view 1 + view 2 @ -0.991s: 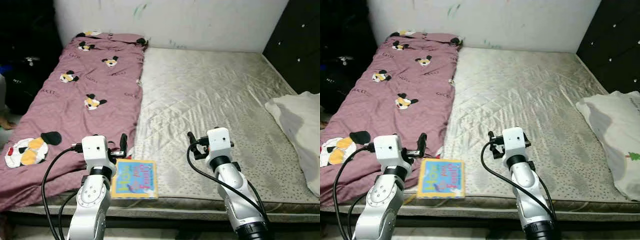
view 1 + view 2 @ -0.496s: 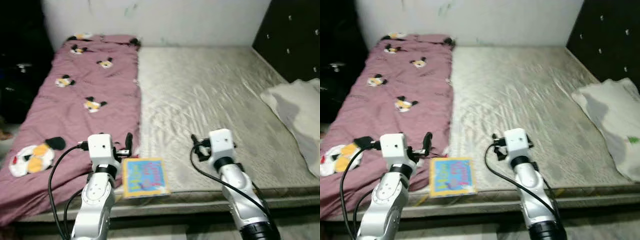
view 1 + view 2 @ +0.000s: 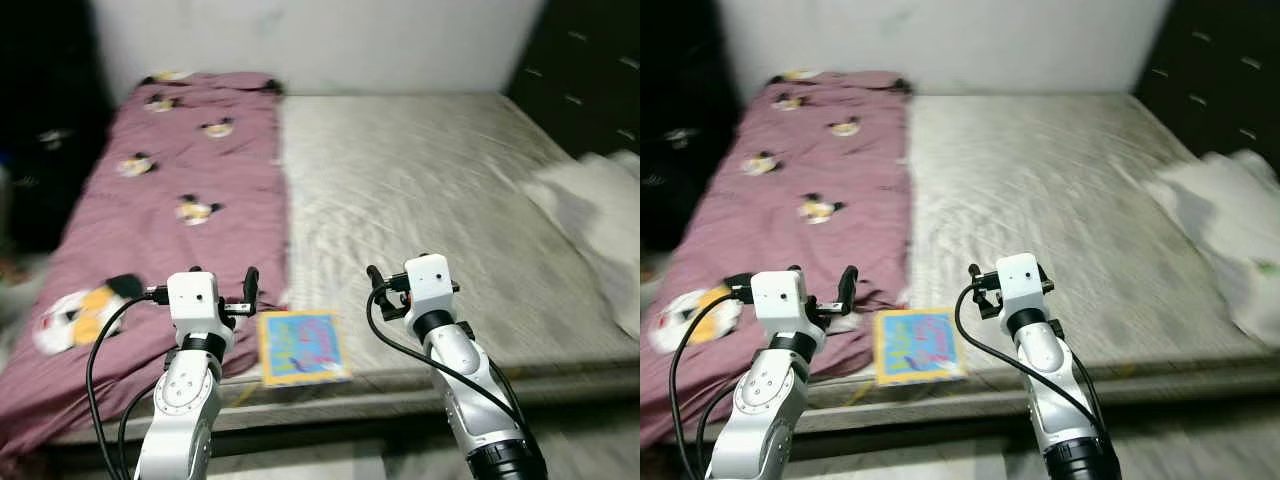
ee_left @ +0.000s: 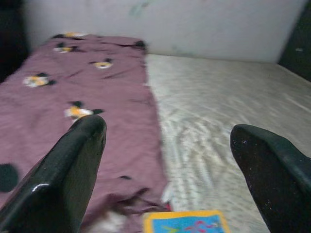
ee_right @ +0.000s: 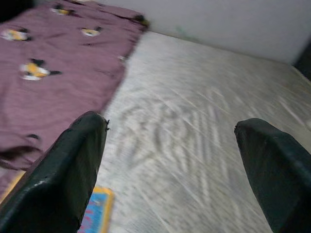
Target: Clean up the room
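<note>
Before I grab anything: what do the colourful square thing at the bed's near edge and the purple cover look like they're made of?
The square book looks like stiff glossy card or board: flat, crisp edges, printed picture cover. The purple cover is soft matte fabric, creased and draped over the mattress edge, with printed cartoon figures. Blur keeps both guesses tentative.
</note>
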`<state>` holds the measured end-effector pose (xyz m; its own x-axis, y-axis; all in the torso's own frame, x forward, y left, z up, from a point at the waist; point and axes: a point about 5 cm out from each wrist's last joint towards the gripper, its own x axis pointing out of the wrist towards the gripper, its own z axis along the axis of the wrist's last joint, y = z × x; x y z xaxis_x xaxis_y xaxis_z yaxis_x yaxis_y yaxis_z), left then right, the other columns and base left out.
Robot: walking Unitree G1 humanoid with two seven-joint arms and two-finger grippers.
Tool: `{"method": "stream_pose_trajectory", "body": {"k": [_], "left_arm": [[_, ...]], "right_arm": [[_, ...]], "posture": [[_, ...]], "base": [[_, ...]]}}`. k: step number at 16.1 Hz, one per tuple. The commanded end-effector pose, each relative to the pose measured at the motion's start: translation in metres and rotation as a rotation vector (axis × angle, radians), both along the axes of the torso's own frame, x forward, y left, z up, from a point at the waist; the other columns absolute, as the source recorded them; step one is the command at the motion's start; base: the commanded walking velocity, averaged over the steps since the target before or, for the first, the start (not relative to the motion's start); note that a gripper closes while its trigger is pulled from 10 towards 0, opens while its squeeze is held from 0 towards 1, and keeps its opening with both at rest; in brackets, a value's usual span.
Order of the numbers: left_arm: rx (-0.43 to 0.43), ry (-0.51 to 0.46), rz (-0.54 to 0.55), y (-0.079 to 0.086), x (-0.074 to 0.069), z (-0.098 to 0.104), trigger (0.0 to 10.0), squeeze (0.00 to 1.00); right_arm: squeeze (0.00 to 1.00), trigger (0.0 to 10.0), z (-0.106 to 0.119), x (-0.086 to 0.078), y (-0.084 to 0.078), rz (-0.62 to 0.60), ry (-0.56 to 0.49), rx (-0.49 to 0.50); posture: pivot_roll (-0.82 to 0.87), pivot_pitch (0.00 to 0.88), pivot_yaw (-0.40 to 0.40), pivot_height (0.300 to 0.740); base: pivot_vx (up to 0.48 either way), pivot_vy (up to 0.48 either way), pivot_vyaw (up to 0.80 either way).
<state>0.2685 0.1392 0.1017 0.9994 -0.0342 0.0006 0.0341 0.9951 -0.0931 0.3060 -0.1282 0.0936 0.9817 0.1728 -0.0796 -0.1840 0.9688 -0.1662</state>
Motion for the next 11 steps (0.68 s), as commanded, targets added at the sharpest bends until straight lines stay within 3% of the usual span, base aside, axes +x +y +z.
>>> {"method": "stream_pose_trajectory", "body": {"k": [1,7,11], "left_arm": [[-0.005,-0.016,-0.006,-0.0005,0.0008,0.0031,10.0,0.0],[-0.005,-0.015,-0.002,0.0003,0.0009,0.0034,10.0,0.0],[-0.018,-0.027,-0.034,-0.0022,0.0001,0.005,10.0,0.0]], "right_arm": [[0.0,10.0,-0.0034,-0.0002,-0.0037,-0.011,0.015,-0.006],[0.0,10.0,-0.0045,-0.0007,-0.0026,0.007,0.015,-0.029],[0.0,10.0,-0.004,-0.0024,0.0008,0.025,0.006,-0.033]], "posture": [[0.0,0.039,-0.012,0.74],[0.0,0.045,-0.01,0.74],[-0.01,0.047,-0.009,0.74]], "base": [[0.0,0.0,0.0],[0.0,0.0,0.0],[0.127,0.0,0.8]]}}
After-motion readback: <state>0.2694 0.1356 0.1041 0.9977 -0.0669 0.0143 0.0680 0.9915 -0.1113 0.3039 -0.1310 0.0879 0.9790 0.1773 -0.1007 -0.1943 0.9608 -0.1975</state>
